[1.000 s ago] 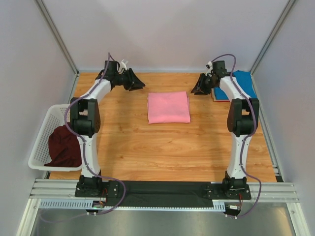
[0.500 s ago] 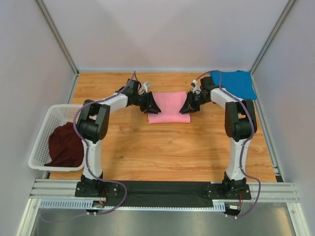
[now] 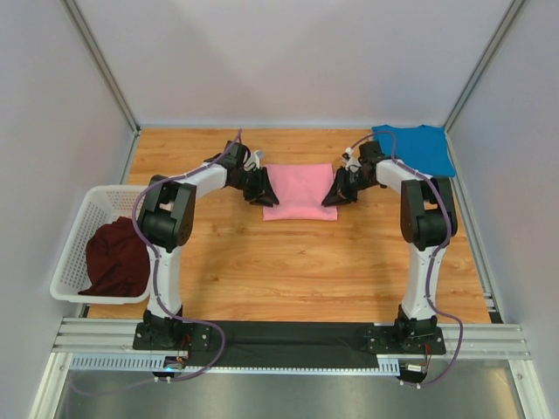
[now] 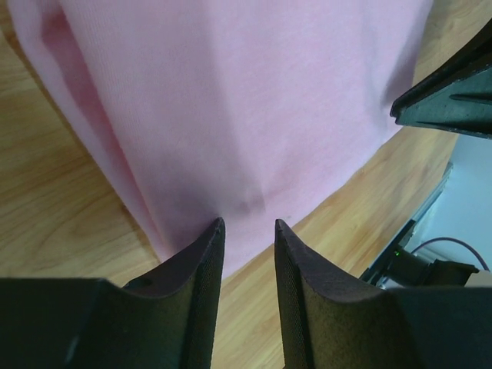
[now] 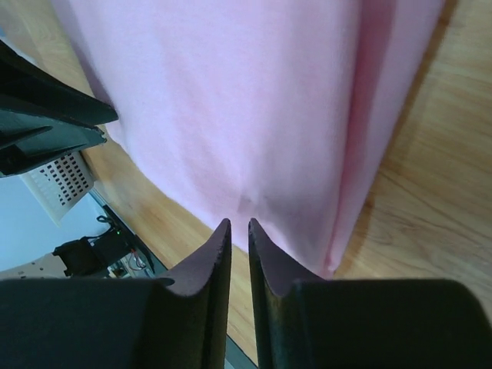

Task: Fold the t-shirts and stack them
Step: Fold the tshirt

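A folded pink t-shirt [image 3: 300,192] lies flat at the table's middle back. My left gripper [image 3: 266,194] has its tips on the shirt's left edge, jaws open a finger's width over the pink fabric [image 4: 231,115]. My right gripper [image 3: 334,194] is at the right edge. Its jaws are drawn in to a thin slit and are still closing over the pink fabric [image 5: 231,100]. A blue t-shirt [image 3: 415,147] lies flat at the back right corner. A dark maroon t-shirt [image 3: 116,257] is bundled in the basket [image 3: 72,236].
The white lattice basket stands off the table's left edge. The two grippers face each other across the shirt, so the right one [image 4: 453,92] shows in the left wrist view and the left one [image 5: 46,115] in the right wrist view. Grey walls enclose the table.
Both arms swung in from the back corners to the pink shirt's left and right edges. The right jaws have narrowed to a slit. The left jaws kept their width.
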Available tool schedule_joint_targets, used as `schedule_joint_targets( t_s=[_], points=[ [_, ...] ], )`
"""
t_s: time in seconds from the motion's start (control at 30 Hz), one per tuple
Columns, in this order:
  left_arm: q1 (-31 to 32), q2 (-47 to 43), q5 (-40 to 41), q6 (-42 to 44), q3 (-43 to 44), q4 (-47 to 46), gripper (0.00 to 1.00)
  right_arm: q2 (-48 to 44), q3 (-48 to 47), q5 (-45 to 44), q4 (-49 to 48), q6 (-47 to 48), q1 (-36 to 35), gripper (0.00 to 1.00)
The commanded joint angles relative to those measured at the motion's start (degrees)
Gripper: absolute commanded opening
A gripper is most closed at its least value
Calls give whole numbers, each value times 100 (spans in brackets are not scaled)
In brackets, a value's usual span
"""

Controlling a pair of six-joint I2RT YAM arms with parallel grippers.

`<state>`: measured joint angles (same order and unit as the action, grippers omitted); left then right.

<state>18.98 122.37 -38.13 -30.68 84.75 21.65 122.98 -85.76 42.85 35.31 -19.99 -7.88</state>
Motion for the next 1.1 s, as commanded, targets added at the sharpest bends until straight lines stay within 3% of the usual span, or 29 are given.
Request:
schedule_joint_targets(
  t_s=[0.0,0.27,0.47,0.77,1.07],
  points=[
    [9,-485,-1,106,393,252,40,-450,-284,74,-68,-128,-178,14],
    [-35,-653,517,-26,543,867,41,-284,-328,733,-735,-804,-749,2],
    [-237,-898,710,-316,-37,630,41,-47,190,971,-1720,-1359,-882,0],
    [-325,-1144,684,-237,-178,577,42,516,86,936,-1484,-1078,-864,0],
    [-18,-1137,184,-263,120,253,42,-186,-73,734,-921,-840,-856,0]
  ],
)
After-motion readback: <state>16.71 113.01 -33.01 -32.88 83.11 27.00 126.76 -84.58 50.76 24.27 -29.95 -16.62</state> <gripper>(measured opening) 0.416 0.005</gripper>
